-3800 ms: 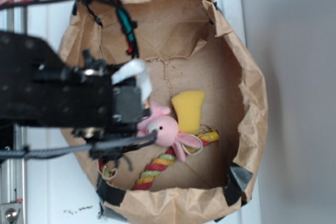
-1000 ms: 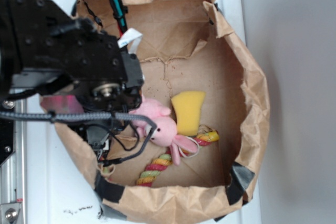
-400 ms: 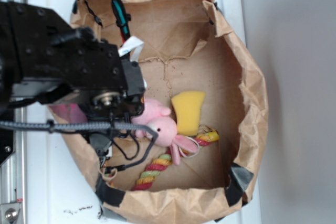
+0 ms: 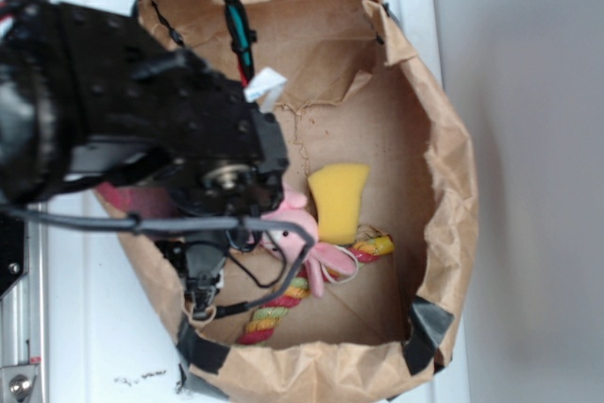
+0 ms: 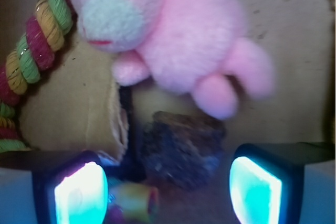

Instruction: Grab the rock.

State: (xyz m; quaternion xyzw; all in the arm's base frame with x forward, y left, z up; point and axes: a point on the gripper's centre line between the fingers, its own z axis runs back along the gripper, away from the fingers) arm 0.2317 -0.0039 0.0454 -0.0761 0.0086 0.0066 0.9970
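Note:
In the wrist view the rock (image 5: 184, 148), a rough dark brown-grey lump, lies on the brown paper floor just below the pink plush bunny (image 5: 173, 30). My gripper (image 5: 168, 192) is open. Its glowing pads (image 5: 81, 192) stand to either side of the rock and slightly nearer the camera, touching nothing. In the exterior view the black arm (image 4: 142, 129) hangs over the left half of the paper bag (image 4: 453, 167) and hides both the rock and the gripper's fingers. Only part of the bunny (image 4: 297, 228) shows past the arm.
A yellow sponge-like block (image 4: 338, 200) lies right of the bunny. A red, yellow and green rope toy (image 4: 278, 304) runs along the bag floor, also seen as the rope (image 5: 31, 51) at the wrist view's left. A small blurred colourful piece (image 5: 131, 200) sits by the left pad. Crumpled bag walls surround everything.
The arm has shifted to the right and further into the bag, now covering more of the pink bunny. The sponge block and rope have stayed put.

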